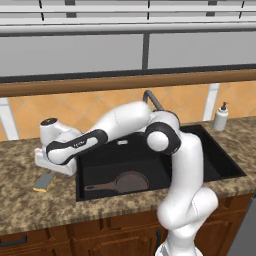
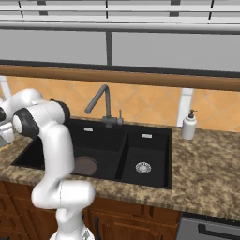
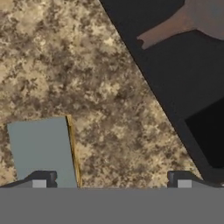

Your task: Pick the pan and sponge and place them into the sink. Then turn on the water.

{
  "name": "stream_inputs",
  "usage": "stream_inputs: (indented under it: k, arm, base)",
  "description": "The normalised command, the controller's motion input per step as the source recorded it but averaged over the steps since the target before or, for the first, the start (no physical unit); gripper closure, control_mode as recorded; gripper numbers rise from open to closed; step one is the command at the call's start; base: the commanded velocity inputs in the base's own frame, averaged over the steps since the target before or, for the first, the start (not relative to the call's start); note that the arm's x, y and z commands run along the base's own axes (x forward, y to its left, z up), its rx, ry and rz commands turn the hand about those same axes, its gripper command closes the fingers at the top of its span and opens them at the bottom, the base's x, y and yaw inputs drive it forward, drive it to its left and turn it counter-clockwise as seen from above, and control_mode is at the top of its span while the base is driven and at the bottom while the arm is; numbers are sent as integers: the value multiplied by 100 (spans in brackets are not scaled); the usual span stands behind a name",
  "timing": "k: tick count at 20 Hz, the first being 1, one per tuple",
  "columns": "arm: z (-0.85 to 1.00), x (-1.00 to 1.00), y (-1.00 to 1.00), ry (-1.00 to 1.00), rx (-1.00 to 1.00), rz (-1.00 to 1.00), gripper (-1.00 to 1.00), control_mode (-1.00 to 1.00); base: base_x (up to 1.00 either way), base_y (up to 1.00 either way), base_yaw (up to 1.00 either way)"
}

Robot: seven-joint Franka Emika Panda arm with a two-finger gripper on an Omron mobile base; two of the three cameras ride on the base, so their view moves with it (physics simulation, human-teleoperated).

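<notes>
With the pan [image 1: 131,181] already in the sink [image 1: 220,160], the gripper [image 3: 111,180] should shift toward the sponge [image 3: 41,151] lying on the counter [image 3: 87,78] left of the basin, centre over it and descend squarely, since its fingers [image 3: 43,179] stand fully spread and hold nothing.

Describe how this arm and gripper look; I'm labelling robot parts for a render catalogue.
The arm is glossy white, built of rounded tubular links with dark grey-black bands at the joints; one dark forearm band carries small pale lettering, too small to read. The gripper ends a blocky white hand and has two small dark fingertips with light grey pads. No cables show.
</notes>
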Motion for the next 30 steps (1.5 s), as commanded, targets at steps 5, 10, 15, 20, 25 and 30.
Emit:
stream_inputs:
  k: [5,10,15,20,25,30]
  arm:
    - [-14,0,30,5,-2,0,-100,-100]
    - [-15,0,20,0,0,0,-100,-100]
    - [-22,1,13,0,0,0,-100,-100]
    - [-14,0,10,0,2,0,-100,-100]
    - [-12,0,2,0,2,0,-100,-100]
    - [-19,0,0,-1,4,1,-100,-100]
  base:
    - [0,0,0]
    - [0,0,0]
    - [0,0,0]
    - [0,0,0]
    - [0,0,0]
    - [0,0,0]
